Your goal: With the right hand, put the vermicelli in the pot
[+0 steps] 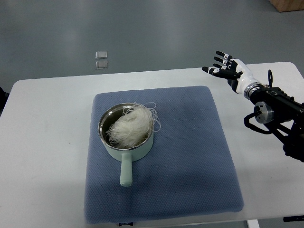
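White table, carrying one blue-grey quilted mat laid square at its centre. At the mat's near edge, a small dark tag; its print too small to read. No other writing legible on any item. On the mat's left half, one pale mint pot with steel interior, its handle pointing toward the near edge. The vermicelli, a white tangled bundle, lies inside the pot, loose strands looping over the far rim. Right hand, black fingers with white palm shell, is raised over the table's far right corner, well apart from the pot, fingers spread and empty, its black arm entering from the right edge. On the grey floor beyond the table, two small clear squares.
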Available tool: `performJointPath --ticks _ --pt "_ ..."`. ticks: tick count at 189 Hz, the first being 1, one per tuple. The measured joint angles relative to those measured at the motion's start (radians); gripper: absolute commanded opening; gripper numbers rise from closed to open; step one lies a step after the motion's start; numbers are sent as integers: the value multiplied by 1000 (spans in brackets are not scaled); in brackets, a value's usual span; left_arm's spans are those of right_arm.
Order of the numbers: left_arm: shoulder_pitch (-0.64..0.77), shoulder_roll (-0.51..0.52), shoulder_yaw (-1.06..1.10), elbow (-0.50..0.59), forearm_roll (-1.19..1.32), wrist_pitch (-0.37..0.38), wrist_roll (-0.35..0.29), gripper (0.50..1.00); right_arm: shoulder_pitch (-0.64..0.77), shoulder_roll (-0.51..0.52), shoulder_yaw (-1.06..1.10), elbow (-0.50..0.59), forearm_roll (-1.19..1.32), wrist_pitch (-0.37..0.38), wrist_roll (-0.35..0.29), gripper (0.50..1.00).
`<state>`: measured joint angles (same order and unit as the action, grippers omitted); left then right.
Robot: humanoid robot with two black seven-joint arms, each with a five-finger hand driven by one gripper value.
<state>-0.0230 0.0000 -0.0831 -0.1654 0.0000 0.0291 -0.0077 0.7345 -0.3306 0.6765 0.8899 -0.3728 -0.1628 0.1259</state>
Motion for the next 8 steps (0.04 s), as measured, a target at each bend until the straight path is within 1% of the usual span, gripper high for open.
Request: performJointPath --ticks 8 --pt "0 0 0 0 0 0 0 1000 0 0 0 -3 0 -1 0 921"
